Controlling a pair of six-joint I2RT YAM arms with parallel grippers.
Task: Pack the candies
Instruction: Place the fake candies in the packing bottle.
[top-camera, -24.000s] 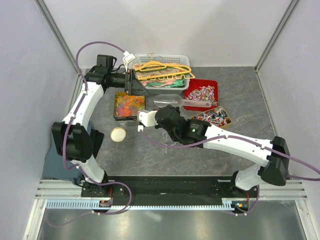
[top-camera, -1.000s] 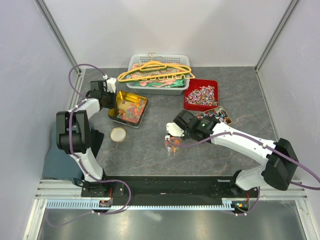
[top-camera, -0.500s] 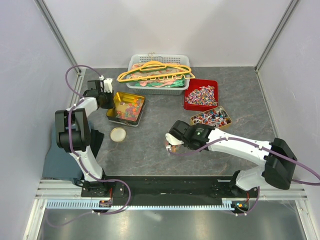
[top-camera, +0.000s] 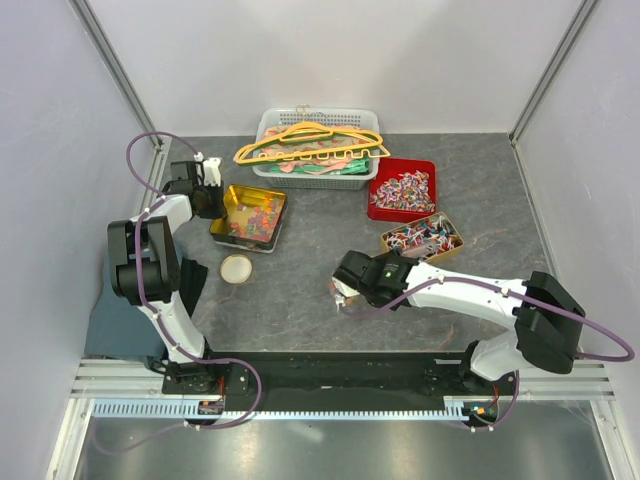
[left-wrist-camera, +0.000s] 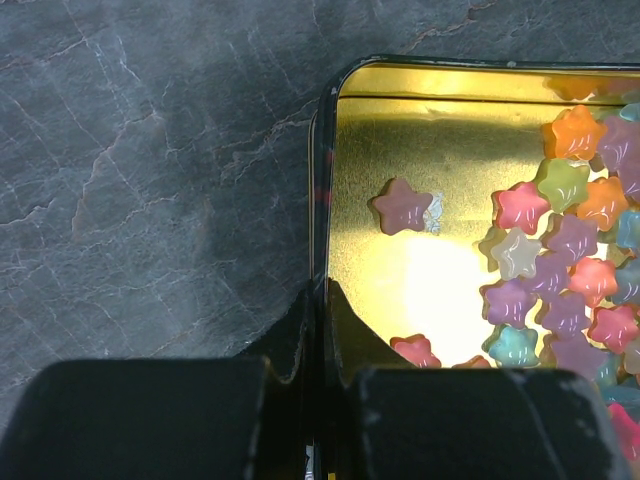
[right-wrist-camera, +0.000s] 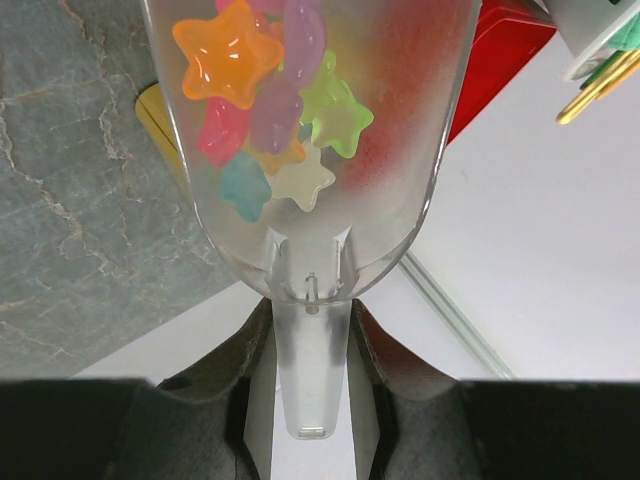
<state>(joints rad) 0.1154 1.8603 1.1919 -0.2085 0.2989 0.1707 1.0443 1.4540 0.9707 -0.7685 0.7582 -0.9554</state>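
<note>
Candies (right-wrist-camera: 236, 52) fill the scoop (right-wrist-camera: 405, 150) clamped in right jaws; left jaws pinch the tin (left-wrist-camera: 324, 180).

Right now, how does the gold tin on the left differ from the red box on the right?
The gold tin holds star-shaped gummies; the red box holds wrapped pieces. The left pincer grips the gold tin's rim; nothing touches the red box. Part of the gold tin's floor shows bare, while the red box's is mostly covered. Both are open, shallow and rectangular.

Grey stone-patterned tabletop (top-camera: 300, 255) enclosed by plain pale walls (top-camera: 400, 60).
</note>
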